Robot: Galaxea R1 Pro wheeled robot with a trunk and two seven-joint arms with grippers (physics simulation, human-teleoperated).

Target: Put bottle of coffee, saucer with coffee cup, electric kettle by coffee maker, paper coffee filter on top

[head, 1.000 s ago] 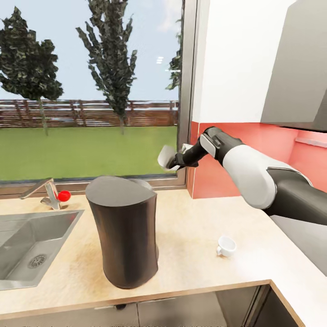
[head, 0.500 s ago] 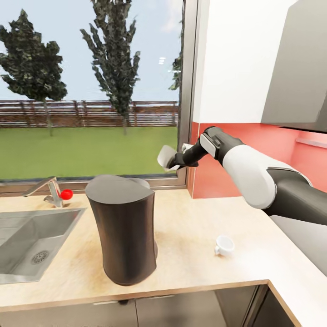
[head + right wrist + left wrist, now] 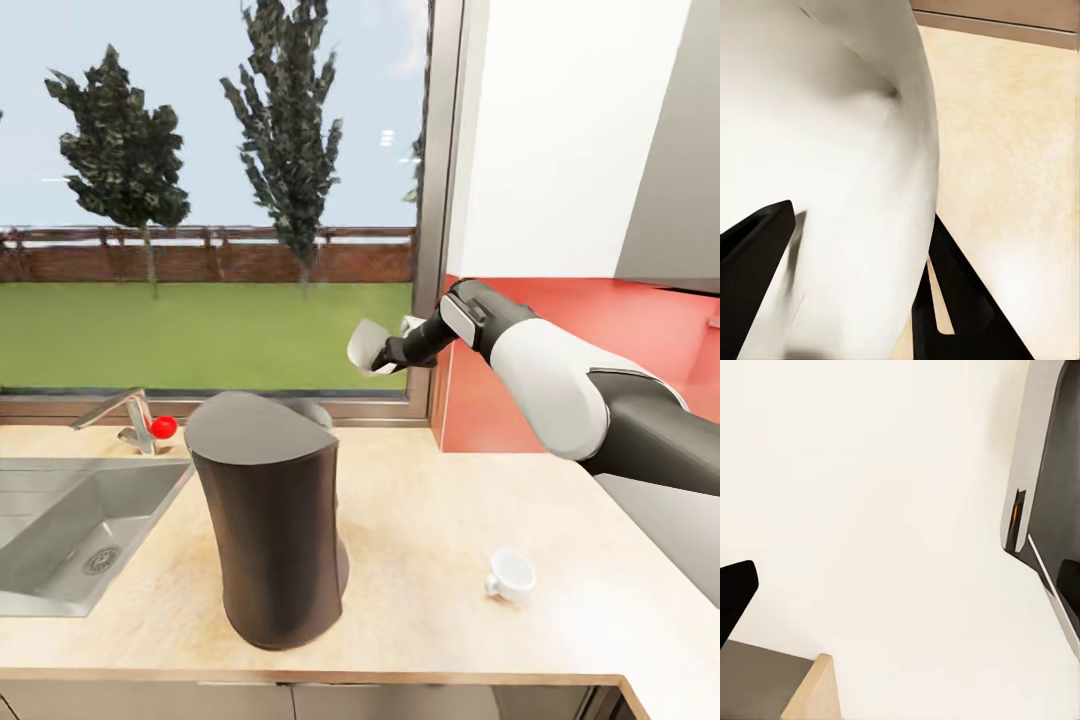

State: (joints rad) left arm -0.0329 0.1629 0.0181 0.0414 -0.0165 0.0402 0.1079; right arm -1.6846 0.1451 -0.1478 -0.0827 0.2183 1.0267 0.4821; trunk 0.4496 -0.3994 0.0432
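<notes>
The tall dark-grey coffee maker [image 3: 270, 530] stands on the light wood kitchen countertop [image 3: 430, 520], near its front edge. Up in the air to the maker's right and behind it, in front of the window frame, my right gripper [image 3: 385, 355] is shut on the white paper coffee filter, which is tilted. In the right wrist view the coffee filter sits between the dark fingers [image 3: 754, 247] over the countertop [image 3: 1020, 150]. The small white coffee cup [image 3: 512, 575] lies on the counter to the right of the maker. My left gripper [image 3: 900, 592] is open, facing a pale surface.
A grey sink [image 3: 60, 530] with a faucet [image 3: 125, 415] and a red knob [image 3: 163, 427] is set in the counter at left. A large window runs behind the counter. A grey wall cabinet [image 3: 680, 180] hangs at the upper right over a red backsplash [image 3: 480, 420].
The head camera has shifted, so the whole scene sits further right and lower in the picture. My right arm keeps the coffee filter at about the same spot.
</notes>
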